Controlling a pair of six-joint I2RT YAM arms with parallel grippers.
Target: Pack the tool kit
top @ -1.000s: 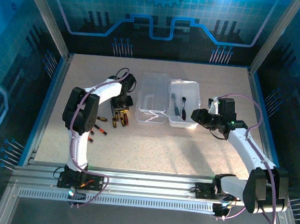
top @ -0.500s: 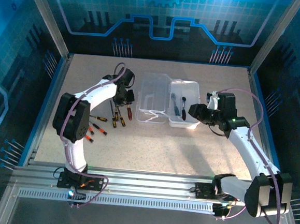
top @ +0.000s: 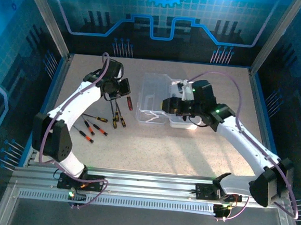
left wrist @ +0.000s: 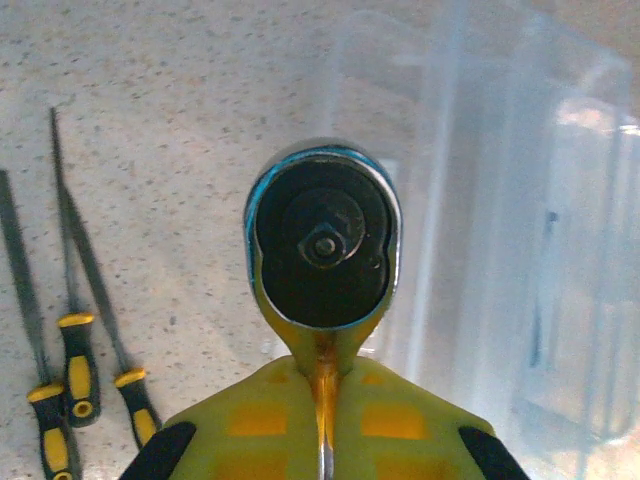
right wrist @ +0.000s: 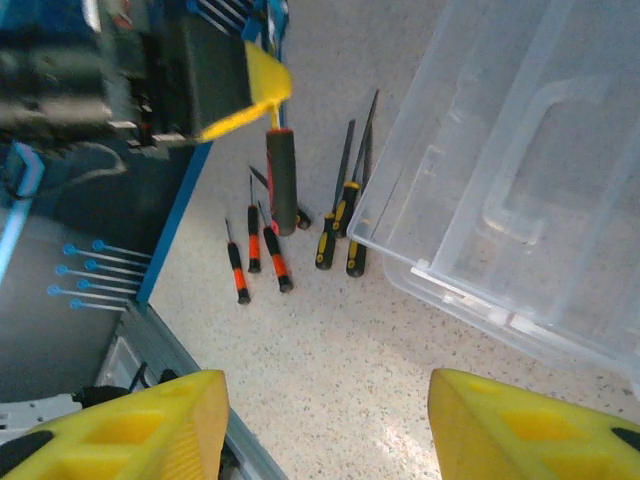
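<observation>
and the left arm is up off the tools now. a second back the left gripper [left wrist: 322, 375] was down among the yellow-handled screwdrivers [top: 116, 118]. now it has risen nearly straight up with the ratchet wrench [left wrist: 322, 240] in its hold. on the other side, the right arm has swung in from the right of the case [top: 153, 92] and hangs over the open lid [right wrist: 520, 150]. the right gripper [right wrist: 325, 385] has spread wider since then.

the left fingers [left wrist: 270, 410] are pressed together on the wrench's neck, and the round silver head sticks out just past the tips. the right fingers [right wrist: 140, 430] stand well apart, with nothing between them and touching nothing. the speckled worktop [right wrist: 350, 350] and the lid's corner lie below.

now the wrench. from the right wrist view, its black-and-red handle hangs from the yellow fingers down toward the worktop. from above, its long axis runs roughly far to near, with the head at the far end in the fingers and the handle end pointing near. it sits just left of the lid, over the far ends of the yellow-handled screwdrivers. whether the handle's end touches the worktop, i can't tell. the orange-handled screwdrivers [top: 94, 129] lie further to the near left. the clear case lies open mid-worktop, with the lid on the left and the base on the right, partly under the right arm.
</observation>
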